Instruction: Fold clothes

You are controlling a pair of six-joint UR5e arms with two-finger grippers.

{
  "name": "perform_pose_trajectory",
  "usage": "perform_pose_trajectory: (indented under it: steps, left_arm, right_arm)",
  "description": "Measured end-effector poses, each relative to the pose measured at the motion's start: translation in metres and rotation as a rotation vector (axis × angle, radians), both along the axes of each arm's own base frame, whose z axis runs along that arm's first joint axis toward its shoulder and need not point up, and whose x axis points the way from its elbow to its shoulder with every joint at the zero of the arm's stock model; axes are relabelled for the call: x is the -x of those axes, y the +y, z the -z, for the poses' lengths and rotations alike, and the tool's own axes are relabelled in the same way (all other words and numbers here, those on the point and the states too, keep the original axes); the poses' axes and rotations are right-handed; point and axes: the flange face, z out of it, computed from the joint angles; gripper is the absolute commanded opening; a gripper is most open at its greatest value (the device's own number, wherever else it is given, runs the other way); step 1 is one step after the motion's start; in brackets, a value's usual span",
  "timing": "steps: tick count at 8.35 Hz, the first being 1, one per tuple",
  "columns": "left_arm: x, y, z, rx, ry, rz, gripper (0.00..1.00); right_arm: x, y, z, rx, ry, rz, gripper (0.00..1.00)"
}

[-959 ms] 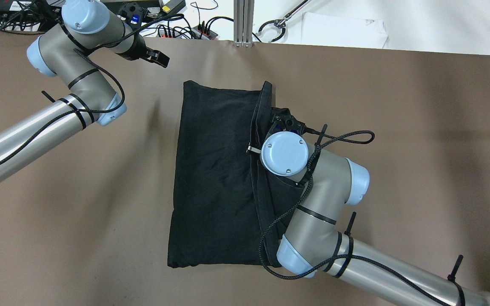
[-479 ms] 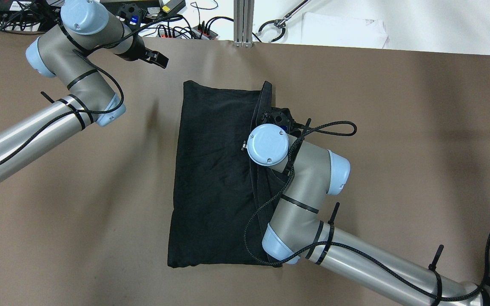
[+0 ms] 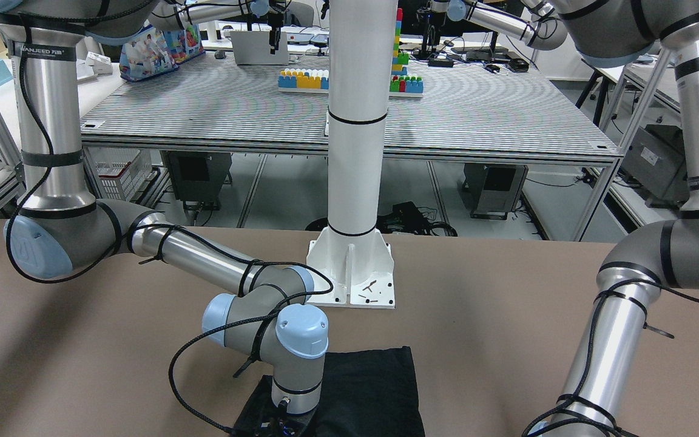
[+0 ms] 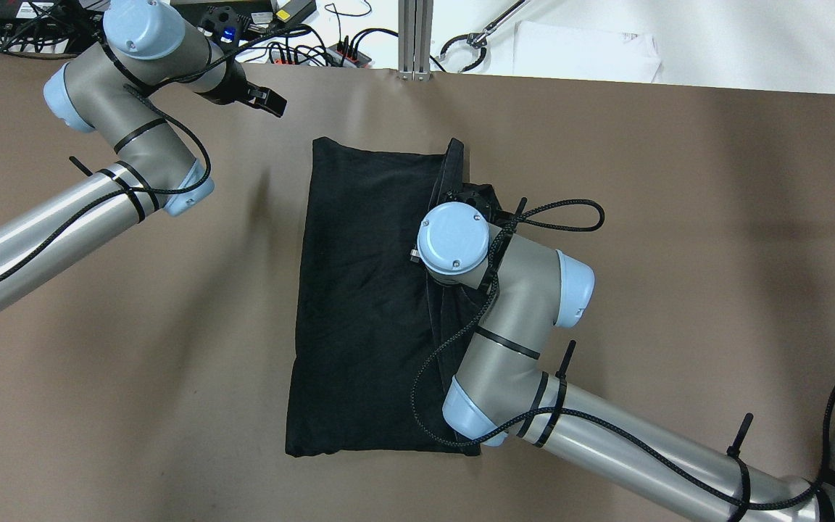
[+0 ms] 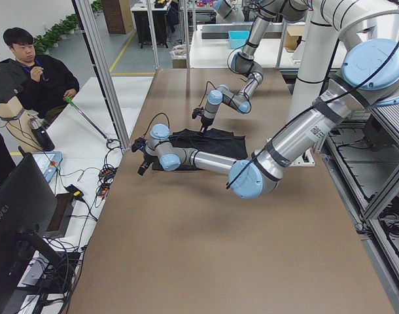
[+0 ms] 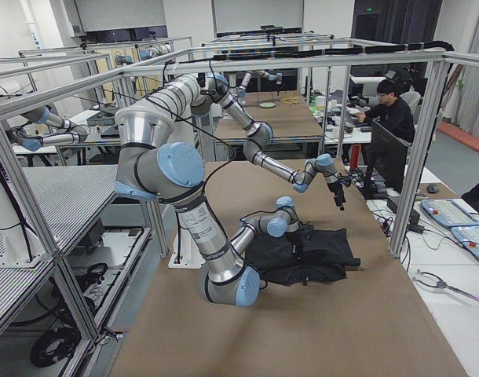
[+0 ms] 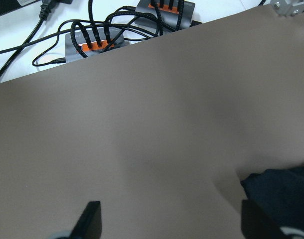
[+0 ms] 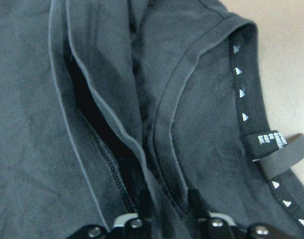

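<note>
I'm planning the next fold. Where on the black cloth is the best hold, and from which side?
Take the black cloth by its loose hemmed edges on the robot's right side, near the collar, coming down from above. The layers lie open there, while the opposite side looks like a closed, flat fold. The right gripper sits at that spot.
</note>
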Motion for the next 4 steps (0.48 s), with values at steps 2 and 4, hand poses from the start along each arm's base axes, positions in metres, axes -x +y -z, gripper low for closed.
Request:
perform_pose_trajectory:
  steps: [2,4]
  left_arm:
    - [0.000,0.000,-0.001,-0.001,0.000,-0.001,1.00]
    - [0.000,0.000,-0.001,-0.001,0.000,-0.001,1.00]
  right_arm:
    - [-0.005,0.001,0.007,0.003,-0.015,0.003,0.17]
    - [-0.010,0.002,0.014,-0.003,-0.029,0.000,0.00]
